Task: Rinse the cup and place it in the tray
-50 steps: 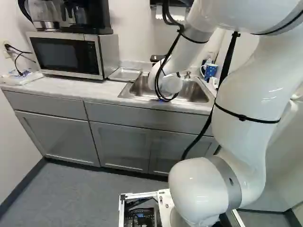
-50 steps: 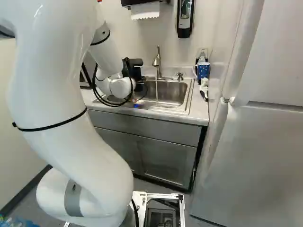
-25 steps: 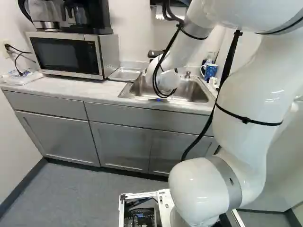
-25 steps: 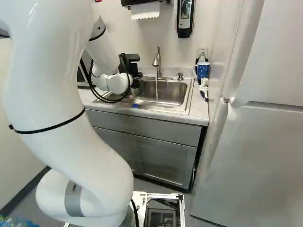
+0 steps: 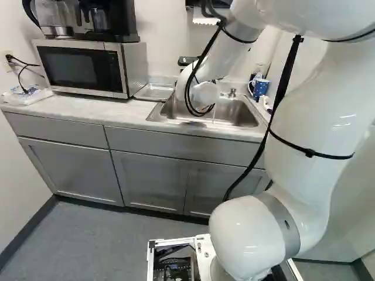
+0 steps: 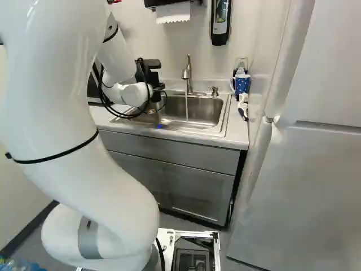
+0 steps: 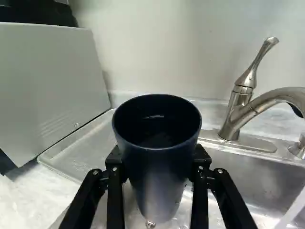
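Gripper [image 7: 158, 163]: clamped around dark blue tumbler [image 7: 157, 179]
Shallow tray [image 7: 86, 148]: just to the left, rim could be clipped by low approach!

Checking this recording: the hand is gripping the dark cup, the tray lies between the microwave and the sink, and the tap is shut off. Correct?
Not the tap: it is running, with water falling into the sink in the right base view. The hand does grip the dark cup, and the tray lies between microwave and sink.
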You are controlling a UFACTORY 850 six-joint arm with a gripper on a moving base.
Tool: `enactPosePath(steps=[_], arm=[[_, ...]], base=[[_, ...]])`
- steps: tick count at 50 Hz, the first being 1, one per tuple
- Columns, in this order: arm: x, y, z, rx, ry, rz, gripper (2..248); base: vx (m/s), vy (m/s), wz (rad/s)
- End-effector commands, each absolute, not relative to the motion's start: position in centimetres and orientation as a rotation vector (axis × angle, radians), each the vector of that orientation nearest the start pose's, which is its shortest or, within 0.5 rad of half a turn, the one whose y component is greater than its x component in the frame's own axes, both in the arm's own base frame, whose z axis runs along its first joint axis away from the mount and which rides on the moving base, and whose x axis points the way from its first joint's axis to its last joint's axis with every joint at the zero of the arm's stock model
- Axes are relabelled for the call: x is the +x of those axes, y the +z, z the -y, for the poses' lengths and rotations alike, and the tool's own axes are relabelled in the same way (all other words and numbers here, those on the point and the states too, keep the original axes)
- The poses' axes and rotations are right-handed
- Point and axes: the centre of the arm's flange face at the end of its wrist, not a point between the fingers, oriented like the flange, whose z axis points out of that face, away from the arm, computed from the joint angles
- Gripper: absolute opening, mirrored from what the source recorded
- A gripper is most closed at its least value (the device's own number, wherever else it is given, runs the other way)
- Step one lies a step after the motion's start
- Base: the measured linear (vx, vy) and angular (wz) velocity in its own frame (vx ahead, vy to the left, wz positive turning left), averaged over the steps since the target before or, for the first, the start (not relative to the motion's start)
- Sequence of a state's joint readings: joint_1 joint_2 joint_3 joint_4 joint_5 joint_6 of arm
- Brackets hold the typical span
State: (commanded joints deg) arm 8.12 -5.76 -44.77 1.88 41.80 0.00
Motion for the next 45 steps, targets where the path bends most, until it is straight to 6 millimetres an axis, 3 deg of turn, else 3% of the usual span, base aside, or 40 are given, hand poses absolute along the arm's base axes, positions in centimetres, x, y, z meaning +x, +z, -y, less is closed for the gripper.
enactPosePath(steps=[22, 45], arm=[[50.7, 51.3, -8.9, -2.311, -1.947, 0.153, 124], [50.7, 51.3, -8.9, -2.226, -1.844, -0.085, 124]], base=[[0.000, 0.000, 0.000], [0.000, 0.000, 0.000]])
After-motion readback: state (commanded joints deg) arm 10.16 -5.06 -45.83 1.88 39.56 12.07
